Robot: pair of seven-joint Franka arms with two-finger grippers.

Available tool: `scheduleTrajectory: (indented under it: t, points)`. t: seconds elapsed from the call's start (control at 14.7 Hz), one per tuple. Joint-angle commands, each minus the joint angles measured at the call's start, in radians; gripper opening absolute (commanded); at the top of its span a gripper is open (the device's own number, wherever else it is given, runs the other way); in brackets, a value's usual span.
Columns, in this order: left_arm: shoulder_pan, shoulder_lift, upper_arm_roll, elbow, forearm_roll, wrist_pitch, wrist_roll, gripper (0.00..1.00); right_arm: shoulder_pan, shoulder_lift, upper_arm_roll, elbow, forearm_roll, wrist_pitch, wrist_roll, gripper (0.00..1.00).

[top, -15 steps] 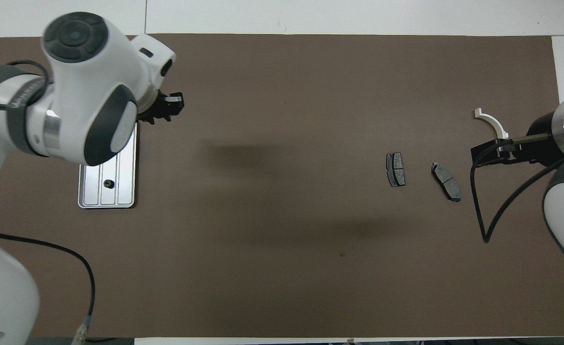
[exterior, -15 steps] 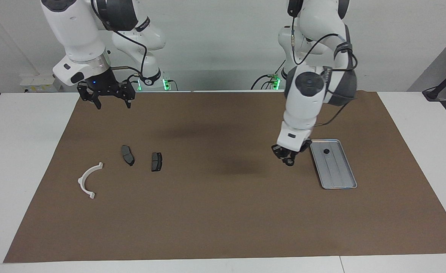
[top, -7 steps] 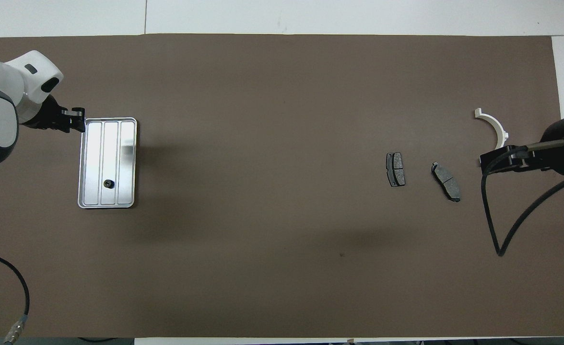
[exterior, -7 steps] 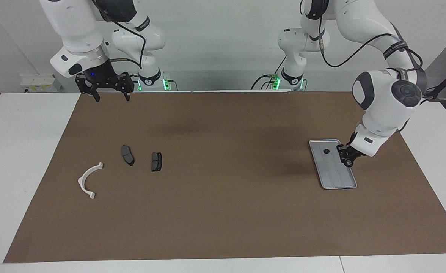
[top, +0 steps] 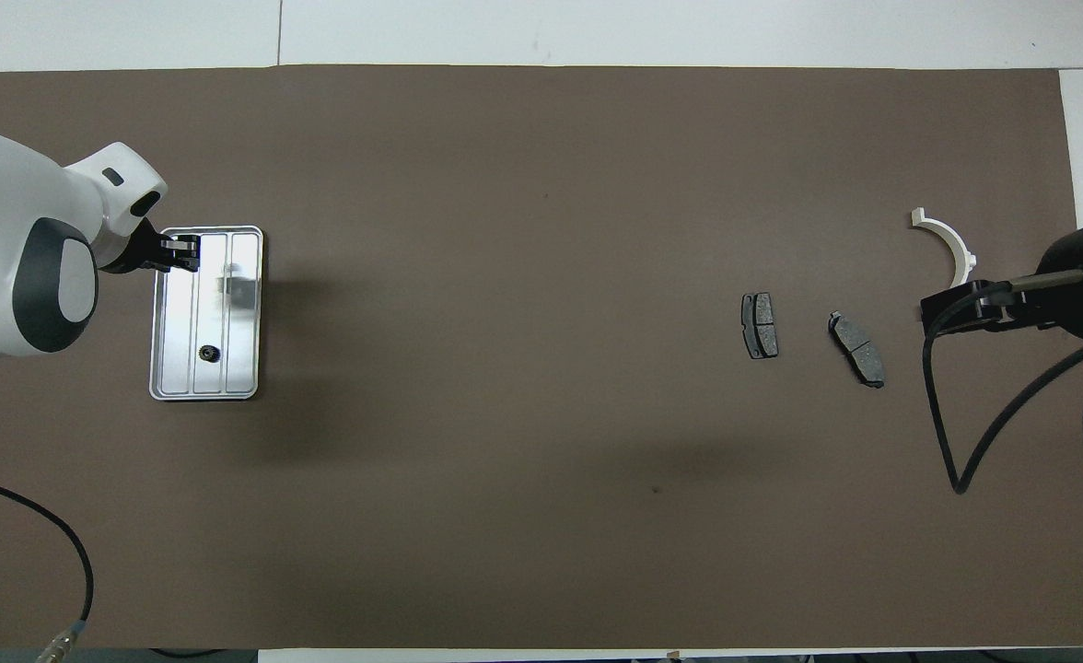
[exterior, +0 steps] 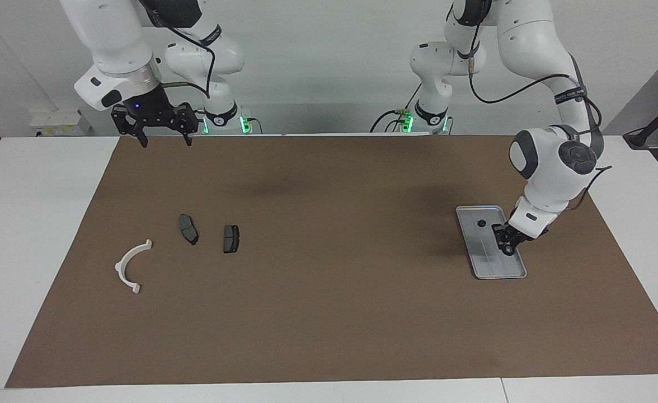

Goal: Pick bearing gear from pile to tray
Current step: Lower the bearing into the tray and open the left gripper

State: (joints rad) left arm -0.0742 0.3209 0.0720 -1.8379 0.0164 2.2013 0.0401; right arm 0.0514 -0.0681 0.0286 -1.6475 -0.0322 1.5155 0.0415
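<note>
Bearing gear [exterior: 481, 223]: tiny black round piece with a hole in its middle; lies in the tray, near the tray's short edge closest to the robots
Tray [exterior: 489, 263]: shallow silver-grey metal rectangle, rounded corners, raised rim, lengthwise ridges; sits on the brown mat [exterior: 329, 313] toward the left arm's end of the tabletop
Left gripper [exterior: 506, 244]: low over the tray's long edge on the left arm's side; fingers nearly shut; whether a small part sits between the tips cannot be told
Right gripper [exterior: 163, 137]: raised over the mat toward the right arm's end; fingers wide apart, holding nothing; this arm waits
Pile: two dark grey brake pads [exterior: 188, 228] [exterior: 231, 238] side by side but apart; white plastic half-ring [exterior: 130, 266] nearer the mat's edge at the right arm's end
</note>
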Motion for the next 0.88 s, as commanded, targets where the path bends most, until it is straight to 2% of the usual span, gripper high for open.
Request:
scheduleTrajectory:
  t: [0.0, 0.41, 0.81]
  points:
    - [-0.009, 0.01, 0.006, -0.037, -0.007, 0.067, 0.004, 0.0, -0.005, -0.009, -0.007, 0.003, 0.031, -0.017, -0.031, 1.0]
    - [-0.007, 0.018, 0.006, -0.106, -0.007, 0.179, 0.0, 0.0, 0.001, -0.022, -0.006, -0.014, 0.031, -0.006, -0.029, 1.0]
    - [-0.01, 0.037, 0.006, -0.124, -0.007, 0.215, -0.003, 0.0, -0.005, -0.013, -0.006, -0.011, 0.031, 0.029, -0.029, 1.0]
